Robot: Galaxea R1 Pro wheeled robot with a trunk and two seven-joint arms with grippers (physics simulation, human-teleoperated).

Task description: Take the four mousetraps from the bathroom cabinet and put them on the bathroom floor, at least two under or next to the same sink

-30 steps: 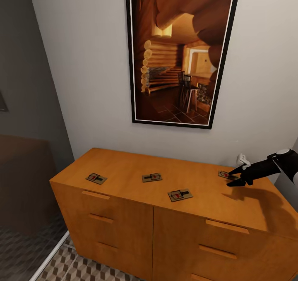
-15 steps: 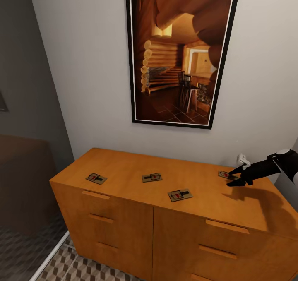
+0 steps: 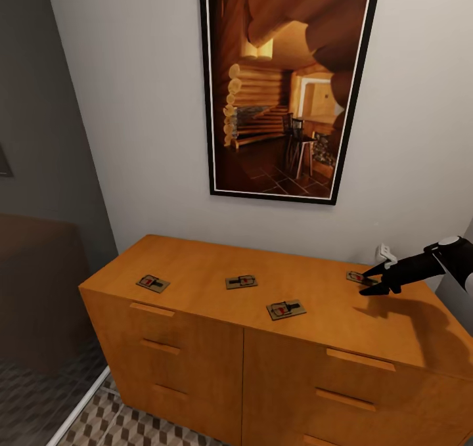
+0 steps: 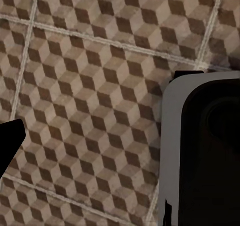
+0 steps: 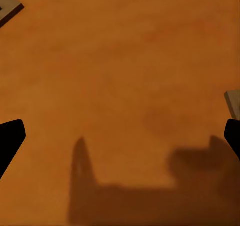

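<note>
Four mousetraps lie flat on top of the orange-brown cabinet [image 3: 197, 262]: one at the left [image 3: 152, 282], one in the middle [image 3: 241, 281], one nearer the front [image 3: 286, 309] and one at the far right [image 3: 359, 277]. My right gripper [image 3: 365, 284] is open just above the cabinet top, with one fingertip beside the far-right mousetrap, which lies outside its fingers. In the right wrist view its black fingertips [image 5: 11, 138] stand wide apart over bare wood, with a mousetrap corner [image 5: 233, 103] at the edge. My left gripper [image 4: 120, 141] hangs open over the cube-patterned bathroom floor [image 4: 90, 86].
A large framed picture [image 3: 286, 85] hangs on the wall above the cabinet. A small white wall fitting [image 3: 387, 255] sits just behind my right gripper. The patterned floor [image 3: 112, 423] shows in front of the cabinet, with a dark doorway area at the left. A grey-and-black robot part [image 4: 205, 151] overlaps the left wrist view.
</note>
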